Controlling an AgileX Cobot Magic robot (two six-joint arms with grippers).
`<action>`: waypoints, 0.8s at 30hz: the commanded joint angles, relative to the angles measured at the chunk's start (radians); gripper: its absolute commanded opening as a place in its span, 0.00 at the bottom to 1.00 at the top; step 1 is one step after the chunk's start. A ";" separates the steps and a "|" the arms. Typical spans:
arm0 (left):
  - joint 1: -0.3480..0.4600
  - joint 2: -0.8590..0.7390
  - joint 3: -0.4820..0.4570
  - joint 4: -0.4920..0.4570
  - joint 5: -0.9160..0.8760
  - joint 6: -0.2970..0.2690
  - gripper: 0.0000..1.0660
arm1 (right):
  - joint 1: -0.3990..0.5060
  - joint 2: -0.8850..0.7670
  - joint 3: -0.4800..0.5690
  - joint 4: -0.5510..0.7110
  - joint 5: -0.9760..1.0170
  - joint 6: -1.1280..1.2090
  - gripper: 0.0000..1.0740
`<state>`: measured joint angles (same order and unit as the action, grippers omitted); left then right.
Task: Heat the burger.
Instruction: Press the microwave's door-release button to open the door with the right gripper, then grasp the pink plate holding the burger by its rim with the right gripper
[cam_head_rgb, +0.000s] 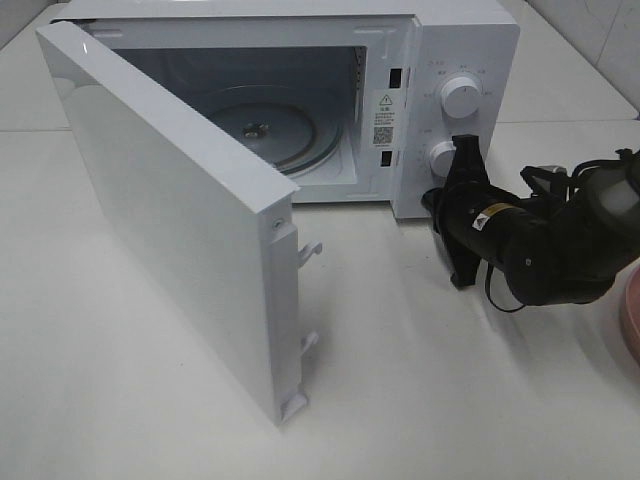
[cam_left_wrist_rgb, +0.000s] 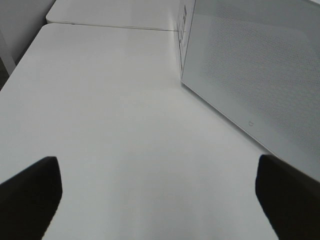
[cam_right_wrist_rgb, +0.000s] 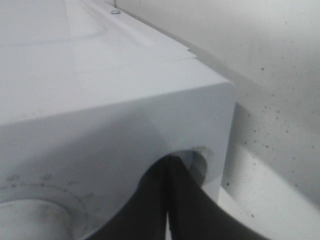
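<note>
The burger is out of view in every frame. The white microwave (cam_head_rgb: 450, 40) stands at the back with its door (cam_head_rgb: 170, 200) swung wide open to the left. Its glass turntable (cam_head_rgb: 270, 125) is bare. My right gripper (cam_head_rgb: 466, 150) is shut, with its tips against the control panel beside the lower knob (cam_head_rgb: 441, 158). In the right wrist view the two dark fingers (cam_right_wrist_rgb: 150, 210) press together in front of the panel. My left gripper (cam_left_wrist_rgb: 160, 200) is open and empty, low over the table beside the door's outer face (cam_left_wrist_rgb: 250, 75).
The upper knob (cam_head_rgb: 460, 96) sits above the lower one. The rim of a pink plate (cam_head_rgb: 632, 310) shows at the right edge, behind the right arm. The open door stretches across the left half of the white table (cam_head_rgb: 420, 380).
</note>
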<state>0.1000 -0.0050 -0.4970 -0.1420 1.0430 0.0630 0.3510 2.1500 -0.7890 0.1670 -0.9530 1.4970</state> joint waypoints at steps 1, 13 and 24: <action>0.001 -0.021 0.002 -0.006 -0.008 -0.001 0.92 | -0.014 -0.046 -0.029 -0.014 -0.197 0.000 0.00; 0.001 -0.021 0.002 -0.006 -0.008 -0.001 0.92 | 0.097 -0.070 0.092 0.004 -0.086 0.100 0.00; 0.001 -0.021 0.002 -0.005 -0.008 -0.001 0.92 | 0.120 -0.198 0.234 0.008 -0.012 0.050 0.00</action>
<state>0.1000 -0.0050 -0.4970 -0.1420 1.0430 0.0630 0.4660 2.0000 -0.5850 0.1850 -0.9880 1.5780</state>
